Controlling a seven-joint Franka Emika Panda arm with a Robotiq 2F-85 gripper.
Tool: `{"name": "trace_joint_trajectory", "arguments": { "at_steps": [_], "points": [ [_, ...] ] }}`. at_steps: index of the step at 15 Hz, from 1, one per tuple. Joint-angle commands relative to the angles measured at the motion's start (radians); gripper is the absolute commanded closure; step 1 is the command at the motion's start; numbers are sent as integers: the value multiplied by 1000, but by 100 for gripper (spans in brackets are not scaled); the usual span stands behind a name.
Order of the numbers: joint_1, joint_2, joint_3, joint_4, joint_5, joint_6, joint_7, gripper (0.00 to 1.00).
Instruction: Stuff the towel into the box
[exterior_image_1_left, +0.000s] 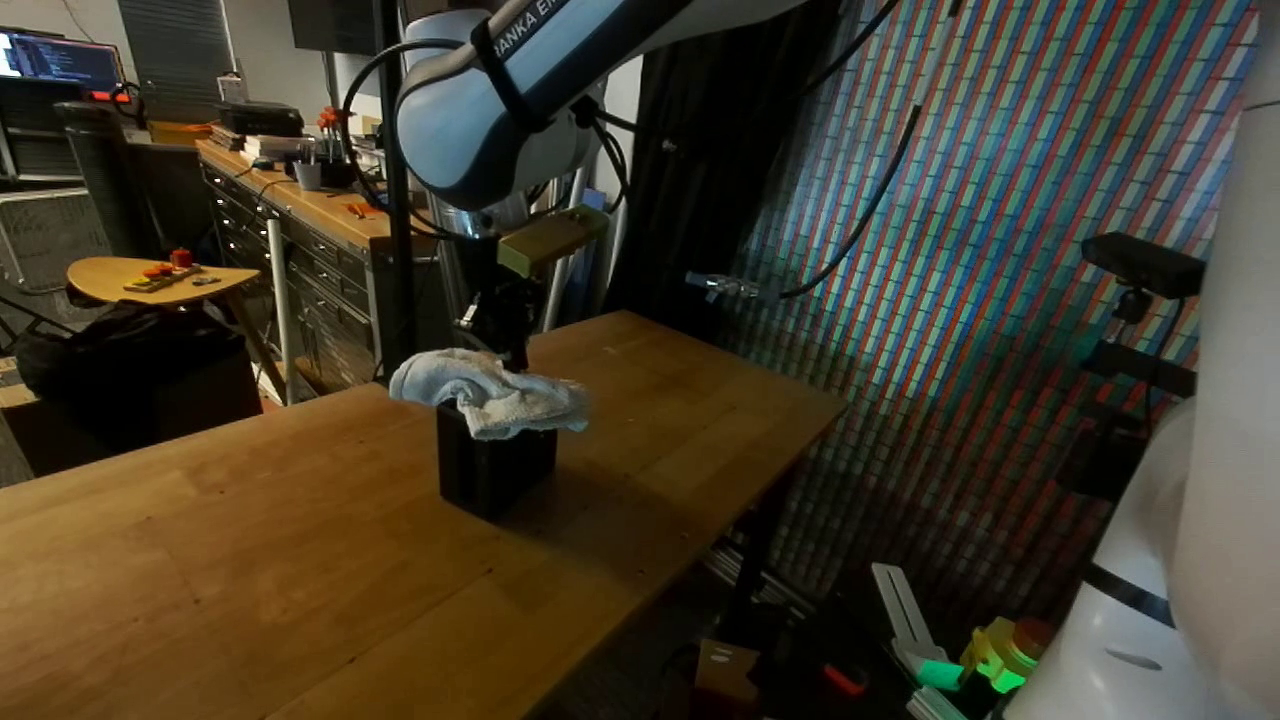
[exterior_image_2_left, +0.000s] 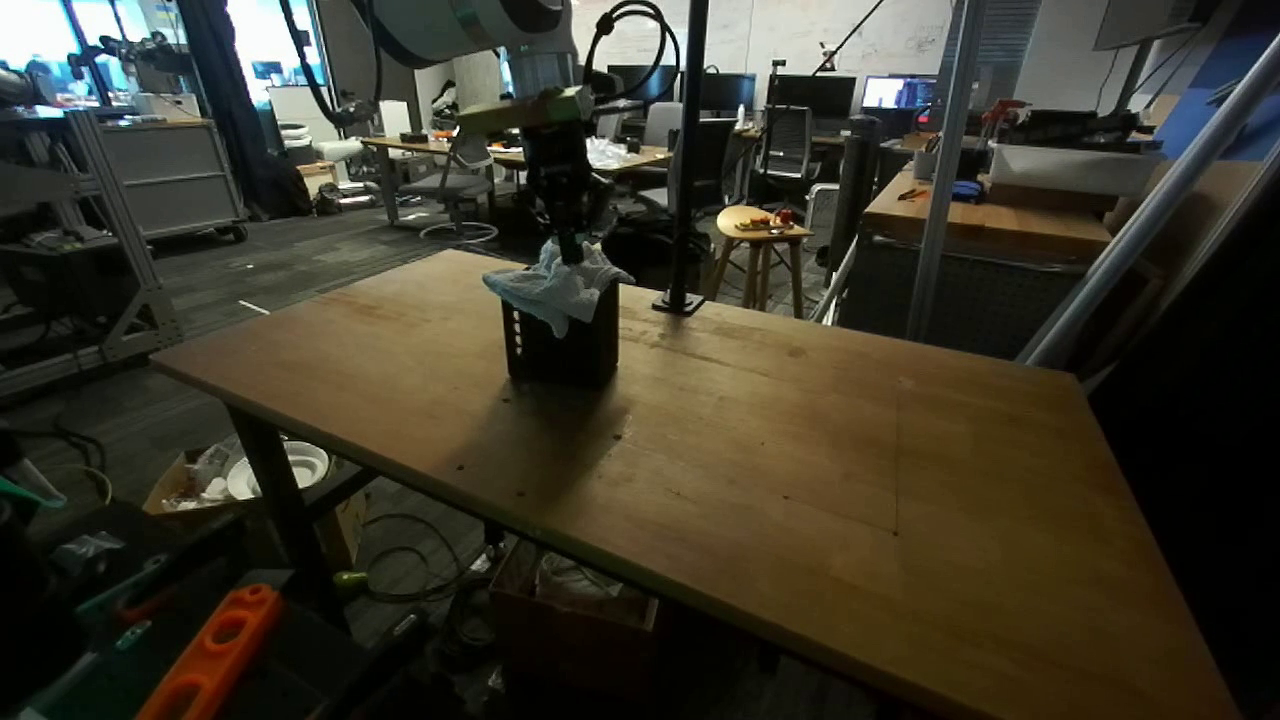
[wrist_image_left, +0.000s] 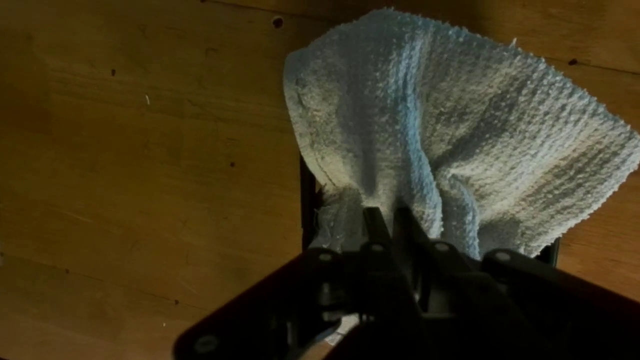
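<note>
The towel (exterior_image_1_left: 500, 397) is pale blue-white and bunched over the top of the black box (exterior_image_1_left: 497, 472). In both exterior views its ends stick out past the box rim. It also shows in an exterior view (exterior_image_2_left: 548, 288), where a corner hangs down the side of the box (exterior_image_2_left: 570, 350). My gripper (exterior_image_2_left: 571, 252) points down over the box, tips among the towel's folds. In the wrist view the gripper's (wrist_image_left: 387, 212) fingers are close together with fabric between them, and the towel (wrist_image_left: 460, 115) fans out from them. The towel hides most of the box's opening; thin box edges (wrist_image_left: 307, 215) show.
The box stands on a wooden table (exterior_image_2_left: 800, 470). A black upright post (exterior_image_2_left: 690, 160) with a base plate stands at the table's edge near the box. A small stool-like table (exterior_image_1_left: 150, 275) and a drawer bench (exterior_image_1_left: 300, 220) are beyond the table.
</note>
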Motion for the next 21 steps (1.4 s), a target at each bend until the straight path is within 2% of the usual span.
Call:
{"name": "trace_joint_trajectory", "arguments": {
  "at_steps": [1, 11, 21],
  "points": [
    [-1, 18, 8, -8, 38, 41, 5, 87],
    [-9, 129, 50, -72, 196, 152, -23, 87],
    [-44, 153, 64, -146, 357, 245, -105, 88]
  ]
}}
